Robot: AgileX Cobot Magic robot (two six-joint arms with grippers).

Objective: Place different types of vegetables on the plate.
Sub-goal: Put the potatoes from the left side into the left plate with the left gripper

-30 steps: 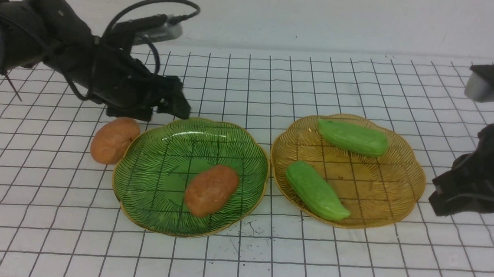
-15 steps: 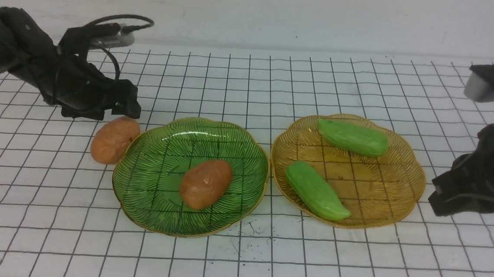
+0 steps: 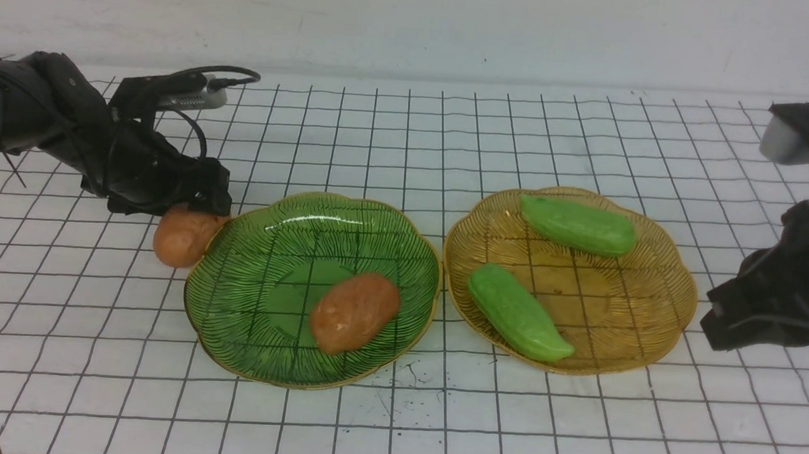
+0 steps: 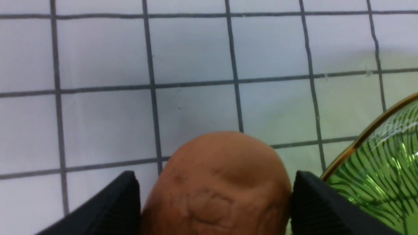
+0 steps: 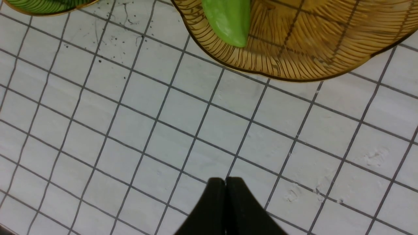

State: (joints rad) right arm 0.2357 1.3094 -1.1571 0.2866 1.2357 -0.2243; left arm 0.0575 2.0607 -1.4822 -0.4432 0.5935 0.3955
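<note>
The left gripper [image 4: 215, 199] had come down onto the toy potato [image 3: 183, 238] outside the green scalloped plate [image 3: 263, 317], and that potato had shifted slightly toward the plate since the earlier frame. The second toy potato [image 3: 355, 314], lying in the green plate, had moved a little to the right and toward the camera.

At far left, the gripper's dark body covered the far end of the outer potato in the front view, while the left wrist view cut off part of its bulk. The fingers were closing on that potato, one against each side; it sat between them, just beside the plate's rim.

To the right, two light green toy cucumbers lay in the amber scalloped plate [image 3: 584, 304]: the near cucumber [image 3: 519, 313] slanted along the left side, the far cucumber [image 3: 578, 226] by the far rim. The right wrist view caught only one end of a cucumber.

At far right, the right gripper [image 5: 225, 181] stood with its fingers together and nothing between them, its arm cut off by the frame edge. The count: two potatoes, two cucumbers, two plates and two grippers.
</note>
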